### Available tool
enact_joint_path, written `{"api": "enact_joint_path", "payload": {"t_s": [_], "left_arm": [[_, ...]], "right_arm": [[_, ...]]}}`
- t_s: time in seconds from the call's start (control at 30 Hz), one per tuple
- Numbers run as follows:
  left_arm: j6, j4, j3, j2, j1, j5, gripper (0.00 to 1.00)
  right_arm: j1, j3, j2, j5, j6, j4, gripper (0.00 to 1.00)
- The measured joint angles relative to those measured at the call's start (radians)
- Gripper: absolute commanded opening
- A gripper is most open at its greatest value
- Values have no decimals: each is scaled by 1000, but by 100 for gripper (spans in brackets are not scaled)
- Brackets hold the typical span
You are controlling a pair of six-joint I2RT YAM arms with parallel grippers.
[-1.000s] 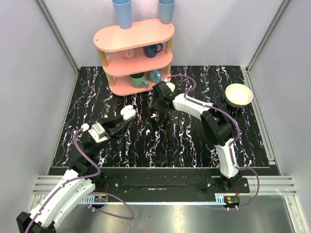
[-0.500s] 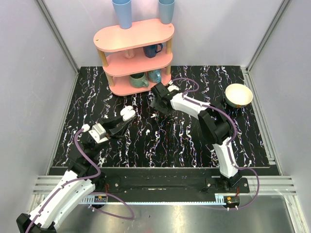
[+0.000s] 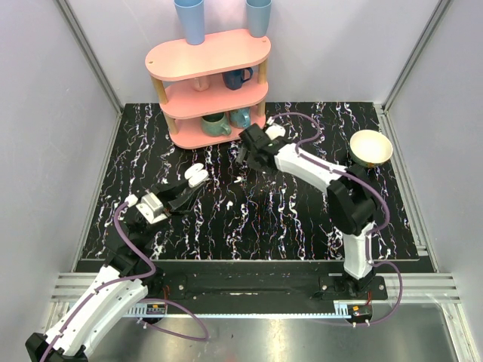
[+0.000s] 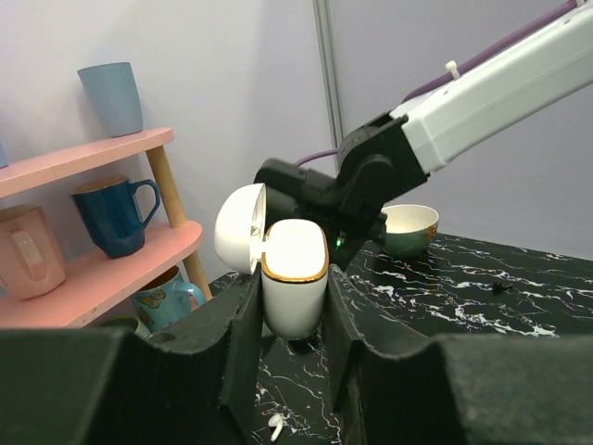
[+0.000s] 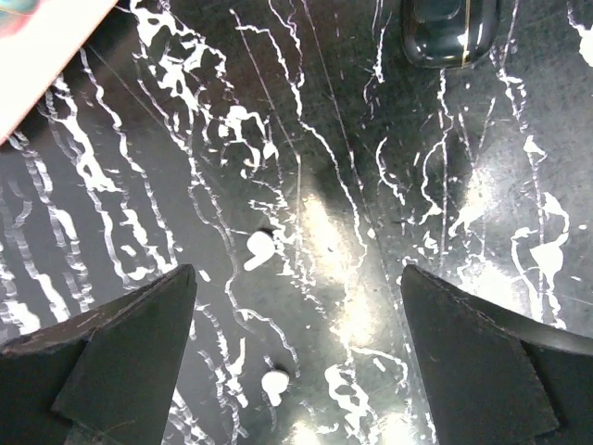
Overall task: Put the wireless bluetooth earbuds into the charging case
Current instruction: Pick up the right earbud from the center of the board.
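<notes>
1. Tiny bright white earbud (image 5: 258, 248) and second earbud (image 5: 274, 382) lying on black streaked desk (image 5: 389, 185), under released, wide-spread right jaws.
2. White gold-rimmed charging case (image 4: 295, 278), lid open, grasped in left jaws.

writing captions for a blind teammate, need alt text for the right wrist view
A tiny white earbud and a second earbud lie apart on the black, white-veined table, both in the gap between the wide-open fingers of the right claw. A corner of a pink shelf shows at the top left.
</notes>
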Motion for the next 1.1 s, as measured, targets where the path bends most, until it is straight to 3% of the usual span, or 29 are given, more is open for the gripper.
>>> {"api": "enact_joint_path", "payload": {"t_s": [0.13, 0.3, 0.77, 1.1], "left_arm": [[0, 3, 0, 3, 0, 0, 0], [0, 8, 0, 11, 0, 0, 0], [0, 13, 0, 14, 0, -1, 0], [1, 15, 0, 13, 0, -10, 0]], "right_arm": [[-74, -21, -33, -141, 64, 26, 96], [-101, 51, 60, -207, 152, -13, 89], [-47, 183, 153, -240, 421, -125, 77], [-34, 188, 243, -255, 496, -133, 67]]}}
